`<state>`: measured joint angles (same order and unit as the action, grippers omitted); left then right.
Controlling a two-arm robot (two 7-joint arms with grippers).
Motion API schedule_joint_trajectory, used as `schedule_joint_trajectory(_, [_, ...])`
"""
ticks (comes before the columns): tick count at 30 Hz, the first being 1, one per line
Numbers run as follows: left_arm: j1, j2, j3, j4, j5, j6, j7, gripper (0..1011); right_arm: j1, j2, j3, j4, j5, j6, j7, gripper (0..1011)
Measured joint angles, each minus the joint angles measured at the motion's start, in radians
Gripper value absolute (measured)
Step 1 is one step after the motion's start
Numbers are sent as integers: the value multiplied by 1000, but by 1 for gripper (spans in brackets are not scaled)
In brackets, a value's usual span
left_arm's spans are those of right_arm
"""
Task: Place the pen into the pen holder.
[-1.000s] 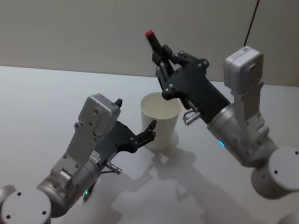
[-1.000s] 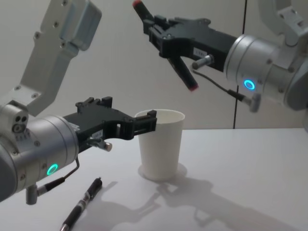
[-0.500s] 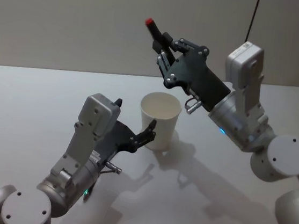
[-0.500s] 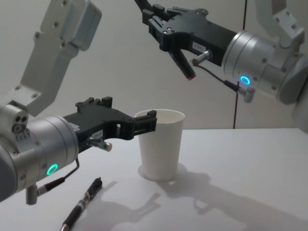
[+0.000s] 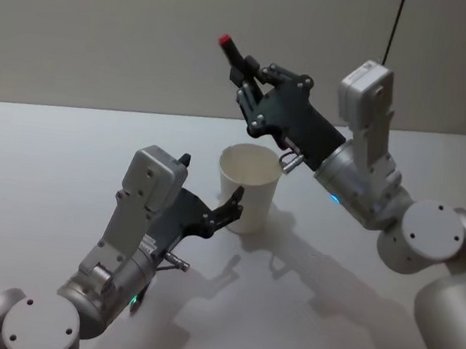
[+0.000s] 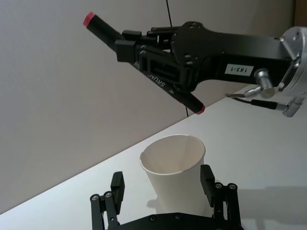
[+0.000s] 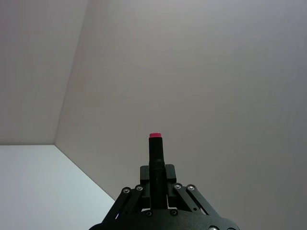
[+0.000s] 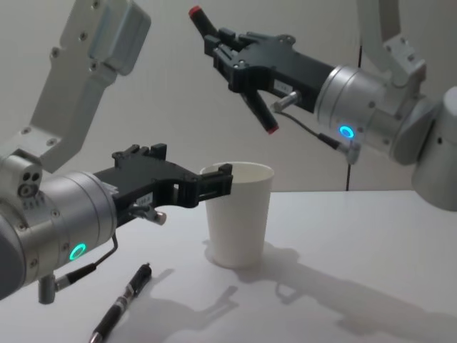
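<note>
Right claw (image 5: 245,79) moved left; red-capped pen (image 5: 234,53) above tapered paper cup (image 5: 248,189)

From my console the pen holder (image 5: 247,195) reads as smooth, matt white paper. The pen (image 5: 232,52), upper middle, looks like dull black plastic with red ends. The right gripper (image 5: 249,73) is matt black, the arm shells (image 5: 149,183) satin grey. The surface (image 5: 49,162) is smooth matt white. A second pen (image 8: 121,304), lower left, looks glossier.

One red-tipped pen (image 8: 260,113), one black pen (image 8: 123,301), one paper cup (image 8: 239,214).
</note>
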<state>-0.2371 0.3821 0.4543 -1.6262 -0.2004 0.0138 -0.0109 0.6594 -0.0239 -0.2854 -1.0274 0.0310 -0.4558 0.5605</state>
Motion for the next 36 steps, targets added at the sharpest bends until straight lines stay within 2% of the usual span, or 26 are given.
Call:
schedule_joint_trajectory(8, [0, 0, 0, 0, 0, 0, 0, 1010, 52, -21, -8, 116, 22, -22, 19, 172])
schedule_joint_trajectory(11, [0, 0, 0, 0, 0, 0, 0, 1009, 62, -27, -13, 145, 29, -32, 23, 208])
schedule_joint_trajectory(14, [0, 0, 0, 0, 0, 0, 0, 1009, 68, -31, -19, 168, 35, -41, 25, 280])
schedule_joint_trajectory(22, [0, 0, 0, 0, 0, 0, 0, 1009, 69, -37, -32, 191, 45, -56, 26, 558])
schedule_joint_trajectory(27, [0, 0, 0, 0, 0, 0, 0, 1009, 66, -39, -38, 195, 48, -64, 25, 670])
schedule_joint_trajectory(33, [0, 0, 0, 0, 0, 0, 0, 1009, 63, -41, -45, 200, 55, -76, 25, 900])
schedule_joint_trajectory(36, [0, 0, 0, 0, 0, 0, 0, 1009, 63, -41, -47, 201, 57, -80, 25, 950])
